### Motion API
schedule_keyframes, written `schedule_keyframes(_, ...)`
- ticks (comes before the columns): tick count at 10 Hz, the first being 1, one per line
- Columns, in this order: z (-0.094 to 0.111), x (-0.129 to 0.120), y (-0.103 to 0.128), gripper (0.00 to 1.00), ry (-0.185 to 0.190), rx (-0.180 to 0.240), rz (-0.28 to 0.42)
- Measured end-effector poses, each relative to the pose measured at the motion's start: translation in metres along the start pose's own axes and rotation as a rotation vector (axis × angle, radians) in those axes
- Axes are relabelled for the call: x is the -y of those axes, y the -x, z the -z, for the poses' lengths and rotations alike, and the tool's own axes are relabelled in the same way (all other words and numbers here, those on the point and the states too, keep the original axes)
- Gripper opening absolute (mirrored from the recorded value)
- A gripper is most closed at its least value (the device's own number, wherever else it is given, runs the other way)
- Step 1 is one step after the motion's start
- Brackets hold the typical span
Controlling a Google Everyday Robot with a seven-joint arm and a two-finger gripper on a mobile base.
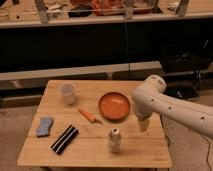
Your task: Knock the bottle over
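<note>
The bottle (115,139) is small, pale whitish-grey, with a dark mark on its narrower top. It stands upright near the front edge of the wooden table (95,152). My white arm reaches in from the right, and my gripper (143,124) hangs over the table to the right of the bottle and a little behind it, a short gap away. It touches nothing.
An orange bowl (114,105) sits just behind the bottle, left of the gripper. An orange carrot-like item (89,115), a translucent white cup (67,93), a blue sponge (44,126) and a black striped bar (64,139) lie to the left. A dark counter stands behind.
</note>
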Motion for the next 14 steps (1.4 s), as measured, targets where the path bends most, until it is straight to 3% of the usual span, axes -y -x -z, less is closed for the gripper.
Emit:
schedule_keyframes(7, -0.01, -0.003, 0.03, 0.8, 0.005, 0.028, 0.114)
schedule_keyframes(10, -0.012, -0.003, 0.041, 0.71, 0.007, 0.036, 0.151)
schedule_keyframes(12, -0.014, -0.004, 0.048, 0.79, 0.009, 0.042, 0.178)
schedule_keyframes(13, -0.014, -0.003, 0.053, 0.77, 0.008, 0.045, 0.191)
schedule_keyframes(14, -0.015, -0.002, 0.061, 0.67, 0.006, 0.049, 0.212)
